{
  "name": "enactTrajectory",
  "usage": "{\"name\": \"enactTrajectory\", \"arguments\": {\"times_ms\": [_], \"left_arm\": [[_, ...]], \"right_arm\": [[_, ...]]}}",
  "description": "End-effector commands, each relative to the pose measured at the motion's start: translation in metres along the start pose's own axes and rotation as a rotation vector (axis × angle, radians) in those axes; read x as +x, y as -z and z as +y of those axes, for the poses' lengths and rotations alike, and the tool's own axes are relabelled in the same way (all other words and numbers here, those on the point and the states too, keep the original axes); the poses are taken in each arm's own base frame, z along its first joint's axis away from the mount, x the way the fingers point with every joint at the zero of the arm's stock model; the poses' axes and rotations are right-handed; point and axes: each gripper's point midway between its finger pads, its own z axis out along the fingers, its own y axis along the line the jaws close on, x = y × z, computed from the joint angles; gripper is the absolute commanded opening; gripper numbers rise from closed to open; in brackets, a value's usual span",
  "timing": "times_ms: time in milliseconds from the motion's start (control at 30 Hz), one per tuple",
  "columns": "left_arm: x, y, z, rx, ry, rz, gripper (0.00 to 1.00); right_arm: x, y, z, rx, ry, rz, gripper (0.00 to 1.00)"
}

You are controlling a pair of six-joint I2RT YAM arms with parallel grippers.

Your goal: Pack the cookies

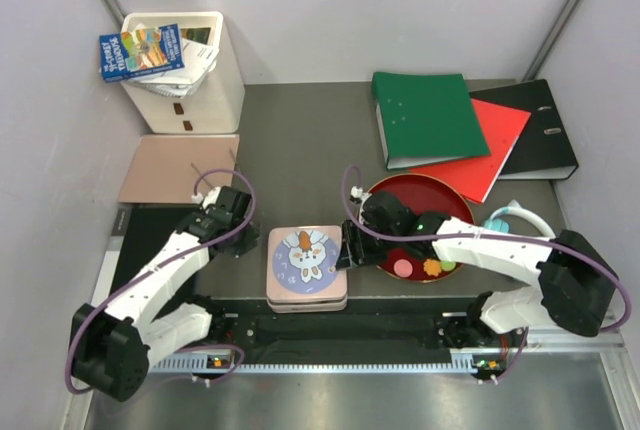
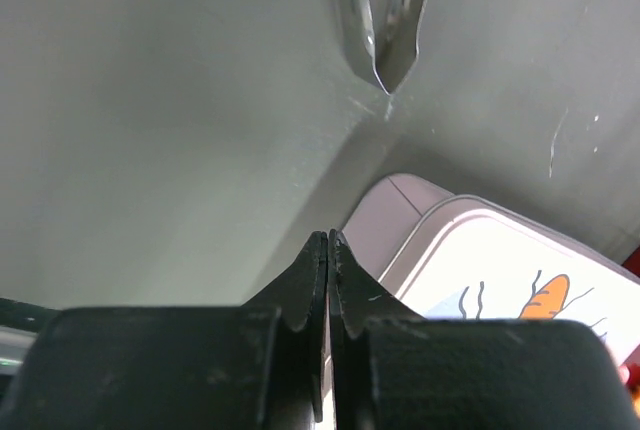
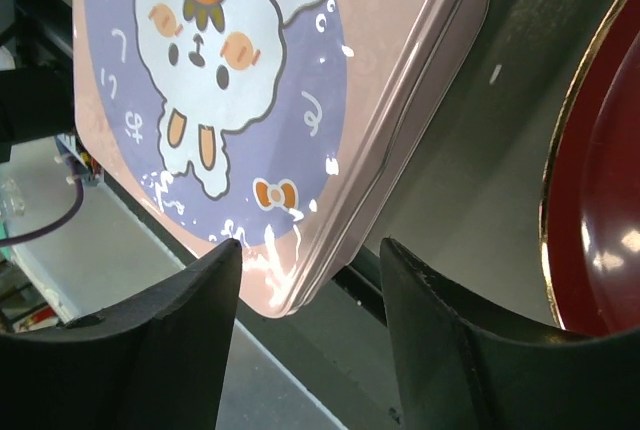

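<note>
Rightward, round cookies (image 1: 403, 267) dot glossy red plate (image 1: 415, 195).

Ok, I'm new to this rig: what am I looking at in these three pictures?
These are two robot arms with two-finger grippers. The wide picture looks down on both; the other two come from wrist cameras. On the grey table sit a pink square tin with a rabbit lid and a round red tray holding small coloured cookies. The left gripper is shut, empty, beside the tin. The right gripper is open, its fingers either side of the tin's corner, gripping nothing.
</note>
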Motion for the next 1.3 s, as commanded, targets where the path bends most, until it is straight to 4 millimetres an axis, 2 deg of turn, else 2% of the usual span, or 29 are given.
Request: {"name": "enactTrajectory", "arguments": {"times_ms": [0, 100, 167, 267, 300, 333, 400, 467, 533, 600, 667, 700, 767, 800, 867, 900, 933, 967, 1000, 1033, 1067, 1100, 1167, 1200, 1267], "left_arm": [[-0.022, 0.013, 0.004, -0.034, 0.016, -0.096, 0.03], [-0.034, 0.019, 0.002, -0.035, -0.001, -0.145, 0.04], [-0.042, 0.021, -0.003, -0.030, -0.028, -0.167, 0.05], [-0.054, 0.021, -0.019, -0.006, -0.063, -0.182, 0.08], [-0.058, 0.020, -0.025, 0.006, -0.082, -0.187, 0.11], [-0.059, 0.016, -0.028, -0.002, -0.095, -0.174, 0.12], [-0.068, 0.017, -0.046, 0.042, -0.129, -0.167, 0.16], [-0.079, 0.013, -0.066, 0.085, -0.153, -0.161, 0.18], [-0.080, 0.006, -0.089, 0.152, -0.202, -0.112, 0.20], [-0.076, 0.001, -0.101, 0.188, -0.224, -0.051, 0.20], [-0.075, -0.003, -0.108, 0.174, -0.233, -0.003, 0.19], [-0.076, -0.003, -0.109, 0.175, -0.242, 0.002, 0.18], [-0.081, 0.002, -0.109, 0.177, -0.240, -0.027, 0.17], [-0.084, 0.007, -0.108, 0.184, -0.247, -0.052, 0.16], [-0.094, 0.026, -0.107, 0.213, -0.257, -0.121, 0.16], [-0.096, 0.035, -0.107, 0.234, -0.289, -0.144, 0.16], [-0.099, 0.051, -0.108, 0.268, -0.303, -0.179, 0.16], [-0.097, 0.060, -0.109, 0.297, -0.320, -0.177, 0.15], [-0.091, 0.068, -0.101, 0.290, -0.342, -0.162, 0.15], [-0.086, 0.072, -0.098, 0.282, -0.356, -0.157, 0.15], [-0.081, 0.073, -0.092, 0.267, -0.357, -0.141, 0.15], [-0.072, 0.075, -0.077, 0.243, -0.350, -0.125, 0.15], [-0.066, 0.077, -0.060, 0.213, -0.318, -0.137, 0.14], [-0.061, 0.081, -0.048, 0.211, -0.307, -0.154, 0.13], [-0.059, 0.084, -0.034, 0.194, -0.291, -0.180, 0.12]], "right_arm": [[-0.029, 0.025, 0.023, -0.007, 0.072, -0.109, 0.58], [-0.042, 0.040, 0.031, -0.012, 0.104, -0.177, 0.57], [-0.046, 0.045, 0.034, -0.016, 0.147, -0.187, 0.52], [-0.044, 0.046, 0.038, -0.024, 0.206, -0.146, 0.34], [-0.045, 0.046, 0.041, -0.028, 0.220, -0.137, 0.18], [-0.041, 0.046, 0.040, -0.021, 0.243, -0.121, 0.10], [-0.037, 0.049, 0.041, -0.014, 0.287, -0.116, 0.00], [-0.031, 0.054, 0.043, -0.021, 0.318, -0.113, 0.00], [-0.028, 0.057, 0.036, -0.003, 0.316, -0.126, 0.00], [-0.026, 0.056, 0.028, 0.020, 0.287, -0.139, 0.00], [-0.036, 0.058, 0.023, 0.048, 0.264, -0.182, 0.00], [-0.044, 0.060, 0.026, 0.040, 0.241, -0.202, 0.00], [-0.060, 0.060, 0.023, 0.048, 0.204, -0.222, 0.00], [-0.076, 0.065, 0.032, 0.039, 0.202, -0.249, 0.00], [-0.092, 0.058, 0.027, 0.072, 0.189, -0.227, 0.00], [-0.109, 0.063, 0.032, 0.088, 0.208, -0.230, 0.00], [-0.116, 0.062, 0.032, 0.106, 0.218, -0.212, 0.00], [-0.139, 0.072, 0.050, 0.093, 0.245, -0.245, 0.00], [-0.133, 0.052, 0.031, 0.164, 0.258, -0.139, 0.00], [-0.139, 0.050, 0.031, 0.178, 0.267, -0.122, 0.00], [-0.154, 0.052, 0.040, 0.176, 0.282, -0.133, 0.00], [-0.154, 0.040, 0.028, 0.205, 0.268, -0.077, 0.00], [-0.167, 0.035, 0.028, 0.189, 0.242, -0.076, 0.00], [-0.173, 0.030, 0.021, 0.173, 0.213, -0.067, 0.00], [-0.176, 0.026, 0.014, 0.167, 0.186, -0.055, 0.00]]}}
